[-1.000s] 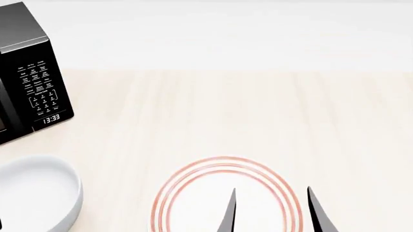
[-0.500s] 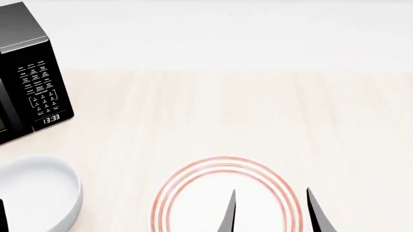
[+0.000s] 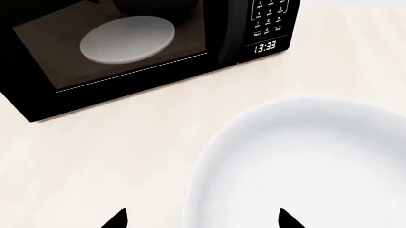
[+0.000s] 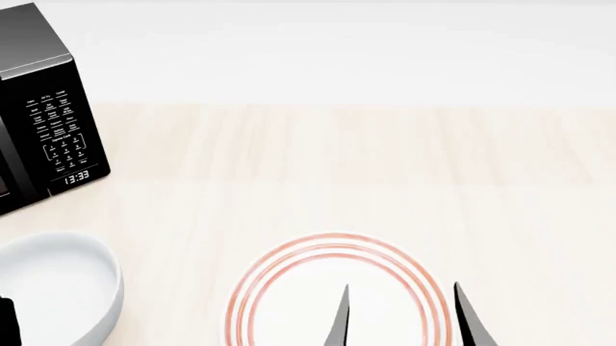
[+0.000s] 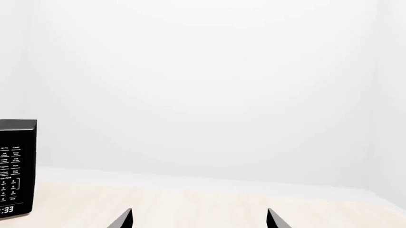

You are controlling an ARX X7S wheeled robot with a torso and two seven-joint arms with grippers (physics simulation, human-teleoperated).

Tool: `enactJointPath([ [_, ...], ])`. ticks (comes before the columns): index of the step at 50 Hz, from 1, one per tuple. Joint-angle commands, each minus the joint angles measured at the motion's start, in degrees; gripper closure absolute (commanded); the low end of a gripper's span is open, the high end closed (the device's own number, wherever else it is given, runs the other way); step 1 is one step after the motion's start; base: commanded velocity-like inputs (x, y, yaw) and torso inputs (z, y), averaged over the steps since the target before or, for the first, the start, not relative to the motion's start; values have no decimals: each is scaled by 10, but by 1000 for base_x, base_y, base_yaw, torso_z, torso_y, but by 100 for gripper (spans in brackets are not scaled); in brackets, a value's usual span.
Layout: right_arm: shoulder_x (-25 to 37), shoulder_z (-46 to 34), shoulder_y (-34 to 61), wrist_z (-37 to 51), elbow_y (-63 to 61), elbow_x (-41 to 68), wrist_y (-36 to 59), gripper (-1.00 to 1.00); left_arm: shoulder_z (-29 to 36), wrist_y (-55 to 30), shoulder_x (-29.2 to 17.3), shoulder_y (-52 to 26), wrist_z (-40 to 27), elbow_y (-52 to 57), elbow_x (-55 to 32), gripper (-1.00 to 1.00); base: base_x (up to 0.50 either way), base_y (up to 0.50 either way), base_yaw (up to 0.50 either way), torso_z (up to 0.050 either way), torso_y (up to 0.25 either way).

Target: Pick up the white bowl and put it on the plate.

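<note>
The white bowl stands on the light wood table at the near left in the head view; the left wrist view shows it close below. The plate, flat with red rings, lies at the near centre. My left gripper is open, its two tips astride the bowl's near rim, holding nothing; in the head view only a dark bit shows at the left edge. My right gripper is open and empty, its tips over the plate's right part; it shows in the right wrist view too.
A black microwave stands at the far left, just behind the bowl, its clock reading 13:33; it also shows in the left wrist view and the right wrist view. A white wall runs behind the table.
A dark part of my left gripper has come into the head view at the lower left edge beside the bowl. The right gripper has shifted very slightly left.
</note>
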Motion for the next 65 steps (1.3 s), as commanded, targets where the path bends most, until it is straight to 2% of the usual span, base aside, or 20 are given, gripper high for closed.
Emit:
enactJointPath([
  [1, -10, 10, -2, -11, 8, -12, -14, -100, -15, 11, 9, 6, -2, -15, -18, -100, 0, 0, 0, 0, 0],
  [11, -7, 6, -1, -7, 10, -11, -15, -100, -12, 18, 6, 11, -9, -22, -28, -100, 0, 0, 0, 0, 0],
  [12, -7, 5, -1, -7, 9, -11, -15, -100, -12, 17, 6, 12, -9, -21, -29, 100, 0, 0, 0, 0, 0],
  [32, -2, -2, 1, -2, 16, -7, -21, -100, -32, 20, 9, 17, -24, -16, -59, 100, 0, 0, 0, 0, 0],
  [42, 1, -6, 0, 2, 16, -6, -22, -100, -35, 0, 19, 14, -27, 30, -73, 100, 0, 0, 0, 0, 0],
  [51, 3, -7, 1, 4, 15, -4, -21, -100, -1, -111, 32, -13, -2, 167, -70, 100, 0, 0, 0, 0, 0],
  [65, 7, -9, 2, 8, 12, 0, -21, -100, 43, -220, 34, -63, -4, 269, -84, 100, 0, 0, 0, 0, 0],
])
